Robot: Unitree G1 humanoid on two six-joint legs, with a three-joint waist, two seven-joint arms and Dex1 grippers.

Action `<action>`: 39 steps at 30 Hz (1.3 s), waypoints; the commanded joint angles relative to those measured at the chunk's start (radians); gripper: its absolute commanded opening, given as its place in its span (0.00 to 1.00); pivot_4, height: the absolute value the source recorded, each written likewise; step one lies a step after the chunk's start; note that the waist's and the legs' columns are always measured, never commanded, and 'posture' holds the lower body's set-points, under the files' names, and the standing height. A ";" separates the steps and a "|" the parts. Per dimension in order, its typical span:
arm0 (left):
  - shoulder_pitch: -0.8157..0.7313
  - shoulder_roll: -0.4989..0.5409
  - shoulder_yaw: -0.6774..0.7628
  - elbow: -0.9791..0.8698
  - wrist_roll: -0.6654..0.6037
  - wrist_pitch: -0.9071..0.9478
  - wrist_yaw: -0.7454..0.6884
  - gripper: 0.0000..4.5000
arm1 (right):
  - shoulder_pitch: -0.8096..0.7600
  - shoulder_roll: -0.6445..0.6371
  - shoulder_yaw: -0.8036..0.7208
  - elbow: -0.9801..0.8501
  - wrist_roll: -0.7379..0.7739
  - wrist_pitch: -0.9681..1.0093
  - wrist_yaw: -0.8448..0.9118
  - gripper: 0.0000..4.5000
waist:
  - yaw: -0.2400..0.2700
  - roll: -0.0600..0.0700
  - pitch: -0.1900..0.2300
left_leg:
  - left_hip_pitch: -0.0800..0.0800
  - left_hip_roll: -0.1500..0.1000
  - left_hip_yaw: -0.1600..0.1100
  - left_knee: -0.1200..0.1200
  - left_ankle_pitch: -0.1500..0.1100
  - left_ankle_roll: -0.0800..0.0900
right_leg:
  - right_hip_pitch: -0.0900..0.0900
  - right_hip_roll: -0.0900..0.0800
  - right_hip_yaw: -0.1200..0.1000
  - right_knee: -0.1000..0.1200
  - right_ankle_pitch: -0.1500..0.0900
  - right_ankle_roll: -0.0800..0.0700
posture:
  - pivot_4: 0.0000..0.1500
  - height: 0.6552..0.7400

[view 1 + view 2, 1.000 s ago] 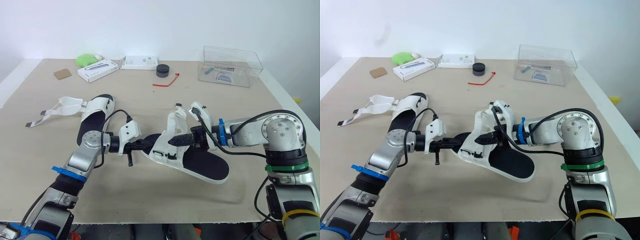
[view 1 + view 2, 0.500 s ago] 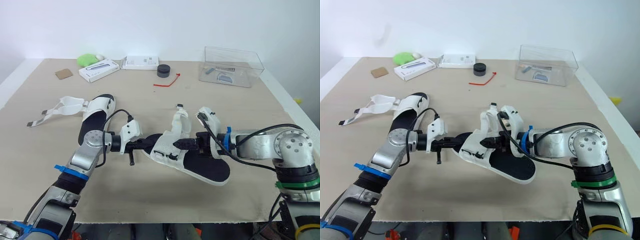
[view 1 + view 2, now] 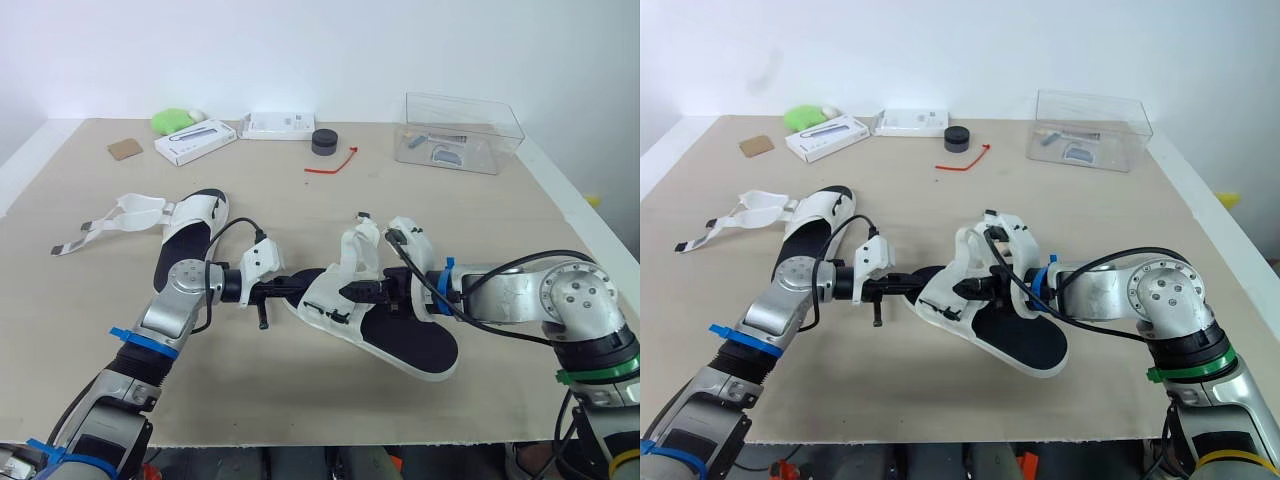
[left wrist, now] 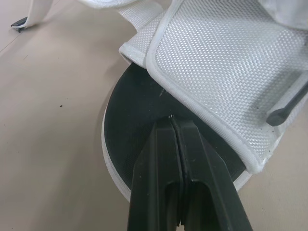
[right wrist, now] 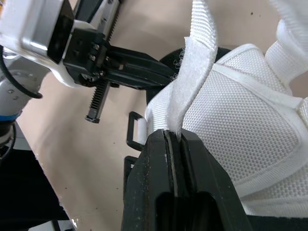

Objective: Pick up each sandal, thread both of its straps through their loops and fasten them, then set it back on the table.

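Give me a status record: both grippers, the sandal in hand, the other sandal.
left gripper: shut empty, resting on the sole of the held sandal
right gripper: shut on a white strap of that sandal
strap state: raised and loose, not fastened
held sandal position: between the two grippers, in front of the robot
second sandal: flat on the table on the robot's left, its open straps spread out, no gripper on it

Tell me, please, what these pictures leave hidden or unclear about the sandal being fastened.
Right wrist view: the right gripper, shut on the strap, hides the strap's end and part of one loop.
Left wrist view: the left gripper covers the spot where it rests on the sandal.
Eye views: items in the clear box are too small.
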 commanded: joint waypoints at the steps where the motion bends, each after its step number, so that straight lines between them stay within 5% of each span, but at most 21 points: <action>1: 0.007 0.020 -0.007 0.038 0.050 0.015 0.024 0.00 | -0.020 -0.009 0.014 -0.045 -0.005 0.010 0.016 0.01 | 0.000 0.000 0.000 | 0.000 0.000 0.000 0.000 0.000 0.000 | 0.000 0.000 0.000 0.000 0.000 0.000 | 1.00 1.00; 13: 0.002 0.017 -0.010 0.049 0.054 0.012 0.027 0.00 | -0.061 0.011 0.002 -0.059 0.083 -0.053 0.005 0.01 | 0.000 0.000 0.000 | 0.000 0.000 0.000 0.000 0.001 0.001 | 0.000 0.000 0.000 0.000 0.000 0.000 | 1.00 1.00; 39: -0.004 0.016 -0.011 0.065 0.065 0.007 0.038 0.00 | -0.013 -0.048 0.089 -0.123 -0.002 -0.006 0.058 0.01 | 0.000 0.002 -0.004 | 0.000 0.000 0.000 0.000 0.002 0.003 | 0.001 0.000 0.000 0.000 0.001 0.001 | 1.00 1.00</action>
